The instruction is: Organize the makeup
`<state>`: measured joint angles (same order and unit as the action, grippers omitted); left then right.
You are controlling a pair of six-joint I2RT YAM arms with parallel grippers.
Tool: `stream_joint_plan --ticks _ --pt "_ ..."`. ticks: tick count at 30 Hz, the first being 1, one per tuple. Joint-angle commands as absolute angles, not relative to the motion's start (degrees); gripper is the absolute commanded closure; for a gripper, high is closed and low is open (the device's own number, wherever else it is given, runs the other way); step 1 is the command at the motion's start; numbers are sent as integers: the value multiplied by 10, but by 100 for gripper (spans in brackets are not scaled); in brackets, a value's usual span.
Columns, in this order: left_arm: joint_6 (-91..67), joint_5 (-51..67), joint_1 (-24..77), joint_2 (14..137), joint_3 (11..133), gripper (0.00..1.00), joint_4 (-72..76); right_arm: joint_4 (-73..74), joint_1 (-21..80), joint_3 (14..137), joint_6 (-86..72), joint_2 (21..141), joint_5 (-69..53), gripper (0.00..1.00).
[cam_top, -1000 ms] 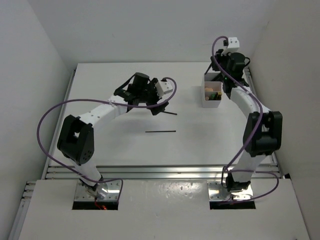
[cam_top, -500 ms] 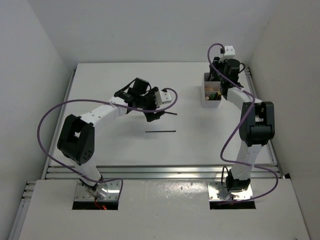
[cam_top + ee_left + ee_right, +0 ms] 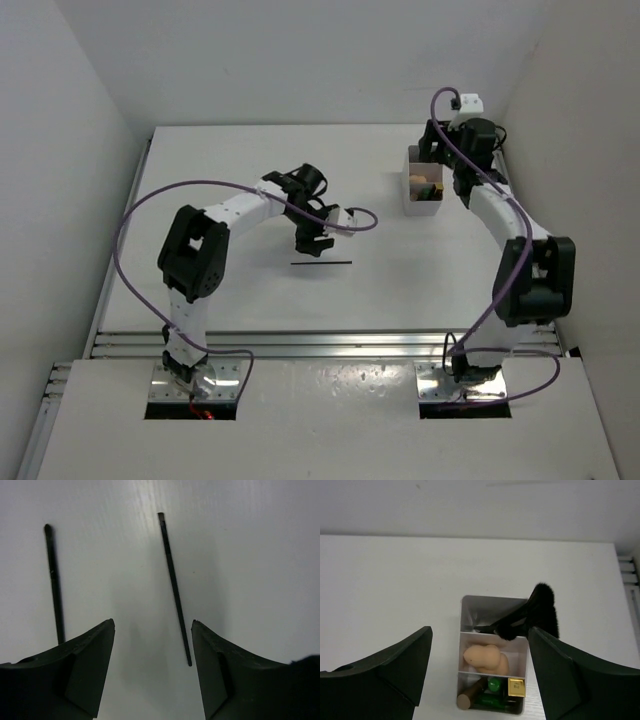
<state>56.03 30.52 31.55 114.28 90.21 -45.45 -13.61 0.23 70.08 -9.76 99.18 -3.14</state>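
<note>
Left gripper [image 3: 152, 625]: jaws spread, empty, above matte white table [image 3: 250, 555]. Two thin straight black pencils, long axes near parallel, pointing away: inner pencil [image 3: 174, 587] between fingers, outer pencil [image 3: 54, 582] by left finger. Right gripper [image 3: 480, 630]: jaws parted, empty, over translucent divided box [image 3: 475, 611] holding fluffy black brush [image 3: 545, 610] leaning over rim, peach egg-shaped sponge [image 3: 482, 659], green tube [image 3: 494, 684].

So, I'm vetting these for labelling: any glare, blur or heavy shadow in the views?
Left wrist: a glare streak on the table, pencils sharp with faint shadows, left gripper nearly black. Right wrist: even light, box and brush in focus. Top external: soft, even light, only faint shadows.
</note>
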Motion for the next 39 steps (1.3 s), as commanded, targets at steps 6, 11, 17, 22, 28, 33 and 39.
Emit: stream_joint_plan --ticks 6,11,17,22,28,33,39 --pt "645 267 384 1150 880 33 -499 -5 4 645 -68 818 -24 22" --pt "572 273 389 1216 913 41 -499 49 8 600 -49 728 -36 21" --pt "495 260 395 1223 926 39 -448 61 8 523 -11 627 -24 20" --pt "478 246 402 1218 932 43 -442 73 8 494 -6 580 -30 20" --pt "405 264 383 1186 961 44 -442 94 9 496 -8 568 -29 20" --pt "287 174 333 1205 1037 37 -418 98 8 492 -21 567 -33 20" --pt "280 169 323 1210 1032 32 -413 109 8 494 -24 570 -33 20"
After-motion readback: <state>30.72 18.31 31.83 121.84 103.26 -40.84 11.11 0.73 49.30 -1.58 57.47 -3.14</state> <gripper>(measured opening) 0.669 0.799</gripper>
